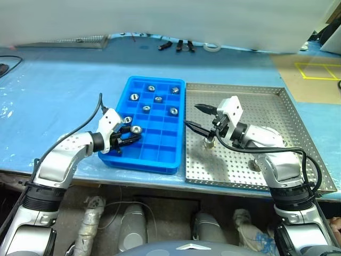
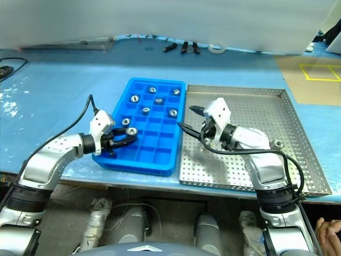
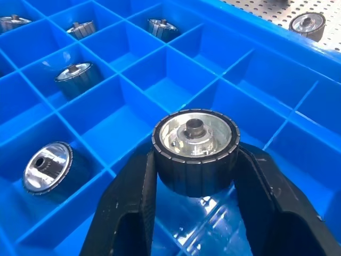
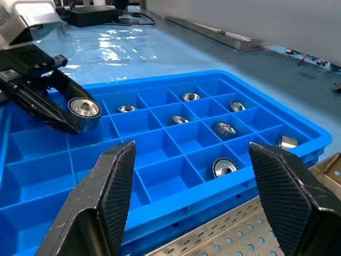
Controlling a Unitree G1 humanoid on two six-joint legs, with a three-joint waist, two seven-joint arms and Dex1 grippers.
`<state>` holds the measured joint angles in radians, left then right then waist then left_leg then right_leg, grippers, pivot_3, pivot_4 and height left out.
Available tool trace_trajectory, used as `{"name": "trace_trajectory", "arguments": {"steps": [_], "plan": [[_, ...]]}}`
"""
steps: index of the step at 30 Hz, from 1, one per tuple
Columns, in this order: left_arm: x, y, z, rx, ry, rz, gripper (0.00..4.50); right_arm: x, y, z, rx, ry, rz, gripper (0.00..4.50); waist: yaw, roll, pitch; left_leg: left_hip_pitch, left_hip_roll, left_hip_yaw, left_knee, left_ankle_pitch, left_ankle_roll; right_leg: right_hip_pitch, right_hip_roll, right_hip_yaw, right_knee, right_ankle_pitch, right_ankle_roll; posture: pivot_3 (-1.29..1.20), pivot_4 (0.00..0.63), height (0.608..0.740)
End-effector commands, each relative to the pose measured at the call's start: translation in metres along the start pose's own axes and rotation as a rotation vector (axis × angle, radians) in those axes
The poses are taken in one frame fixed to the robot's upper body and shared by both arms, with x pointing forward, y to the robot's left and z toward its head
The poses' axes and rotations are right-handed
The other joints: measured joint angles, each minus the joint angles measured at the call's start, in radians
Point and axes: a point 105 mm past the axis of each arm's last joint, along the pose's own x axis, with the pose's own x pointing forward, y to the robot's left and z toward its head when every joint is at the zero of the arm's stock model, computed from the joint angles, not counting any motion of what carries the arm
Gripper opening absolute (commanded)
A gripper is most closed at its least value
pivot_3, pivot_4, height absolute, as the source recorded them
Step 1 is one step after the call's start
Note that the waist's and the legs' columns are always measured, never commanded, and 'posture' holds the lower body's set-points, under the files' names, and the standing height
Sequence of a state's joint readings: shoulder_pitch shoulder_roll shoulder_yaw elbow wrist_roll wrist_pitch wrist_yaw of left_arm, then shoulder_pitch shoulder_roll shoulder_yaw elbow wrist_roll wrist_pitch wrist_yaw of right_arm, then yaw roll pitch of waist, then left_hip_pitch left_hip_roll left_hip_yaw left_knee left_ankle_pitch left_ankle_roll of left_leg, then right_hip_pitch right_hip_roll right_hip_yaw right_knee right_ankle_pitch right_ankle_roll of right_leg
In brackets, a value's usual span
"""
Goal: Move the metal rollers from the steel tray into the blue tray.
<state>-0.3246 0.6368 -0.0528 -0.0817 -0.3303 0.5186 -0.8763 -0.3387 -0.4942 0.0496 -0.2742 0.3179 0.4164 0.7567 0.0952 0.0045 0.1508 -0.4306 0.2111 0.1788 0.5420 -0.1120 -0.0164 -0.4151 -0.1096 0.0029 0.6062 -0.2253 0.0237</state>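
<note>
The left gripper (image 1: 129, 134) held a metal roller (image 3: 195, 151) over the blue tray (image 1: 166, 158) — release due next; the right gripper (image 1: 195, 116) hung wide apart, empty.

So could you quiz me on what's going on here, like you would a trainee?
1. True or false: the left gripper has a roller between its fingers.
2. The right gripper is: A) open with nothing in it, B) shut on a roller.
3. Which tray is the left gripper over?

Key: 1 true. 2 A. 3 the blue tray, not the steel tray.
</note>
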Motion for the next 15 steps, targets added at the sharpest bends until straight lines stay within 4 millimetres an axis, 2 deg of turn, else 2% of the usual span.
{"name": "trace_trajectory", "arguments": {"steps": [1, 3, 6, 15], "plan": [[-0.001, 0.001, 0.009, 0.045, -0.011, -0.018, 3.23, -0.006, -0.001, 0.013, -0.024, -0.040, -0.013, 3.59, -0.001, 0.000, 0.000, 0.000, 0.000, 0.000, 0.000, 0.000, 0.000, 0.000, 0.000, 0.000, 0.000, 0.000, 0.000, 0.00, 0.150, 0.740], [0.000, 0.002, 0.008, 0.054, 0.003, -0.019, 3.89, -0.006, 0.000, 0.014, -0.021, -0.040, -0.013, 3.59, -0.001, 0.000, 0.000, -0.001, 0.000, 0.000, 0.000, 0.000, 0.000, -0.001, 0.000, 0.000, 0.000, 0.000, 0.000, -0.01, 0.150, 0.740], [0.001, 0.001, 0.009, 0.064, 0.009, -0.037, 3.89, -0.007, 0.002, 0.015, -0.011, -0.044, -0.009, 3.59, -0.001, 0.000, 0.000, 0.000, 0.000, 0.000, 0.000, 0.000, 0.000, -0.001, 0.000, 0.000, 0.000, 0.000, 0.000, -0.02, 0.150, 0.740], [0.019, -0.006, 0.045, 0.093, -0.112, -0.152, 3.89, -0.026, 0.006, 0.021, 0.047, -0.032, 0.032, 3.59, -0.002, 0.000, 0.000, -0.001, -0.001, 0.000, 0.001, 0.000, 0.000, -0.001, 0.000, 0.000, 0.001, 0.000, 0.000, -0.09, 0.150, 0.740]]}}
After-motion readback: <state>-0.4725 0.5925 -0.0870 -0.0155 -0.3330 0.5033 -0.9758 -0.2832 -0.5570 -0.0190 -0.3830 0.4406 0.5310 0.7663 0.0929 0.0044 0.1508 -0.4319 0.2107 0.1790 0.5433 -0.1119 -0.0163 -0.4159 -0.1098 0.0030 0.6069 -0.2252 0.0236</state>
